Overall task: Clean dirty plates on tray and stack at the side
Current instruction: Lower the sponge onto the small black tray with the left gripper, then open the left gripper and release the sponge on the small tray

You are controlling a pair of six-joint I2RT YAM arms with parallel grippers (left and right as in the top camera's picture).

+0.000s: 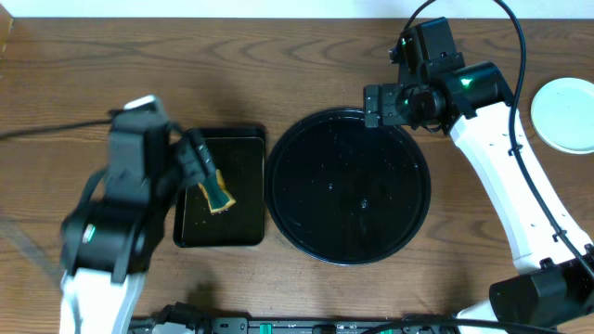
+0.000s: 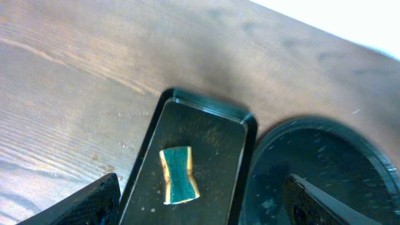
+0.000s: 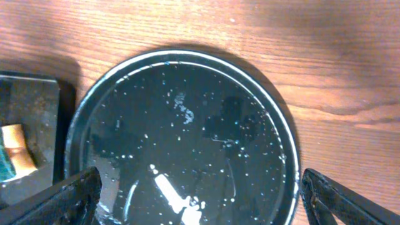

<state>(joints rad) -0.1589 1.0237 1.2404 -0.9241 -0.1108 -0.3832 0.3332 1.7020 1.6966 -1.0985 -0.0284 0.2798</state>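
Note:
The round black tray (image 1: 348,243) lies mid-table with only water droplets on it, and no plate rests on it. One pale plate (image 1: 564,113) sits on the bare wood at the far right edge; I cannot tell whether others lie under it. My right gripper (image 1: 385,107) hovers open over the tray's far rim (image 3: 187,56), with its dark fingers (image 3: 59,200) spread wide and nothing between them. Over the small rectangular tray my left gripper (image 1: 206,172) is open and empty. Just ahead of its fingertips (image 2: 87,203) a green-and-yellow sponge (image 2: 179,175) lies loose.
The rectangular black tray (image 1: 241,218) sits just left of the round one, almost touching it, with the sponge (image 1: 219,193) on it. Its edge (image 3: 31,112) and the sponge (image 3: 12,156) show at the left of the right wrist view. Brown wood tabletop surrounds both trays.

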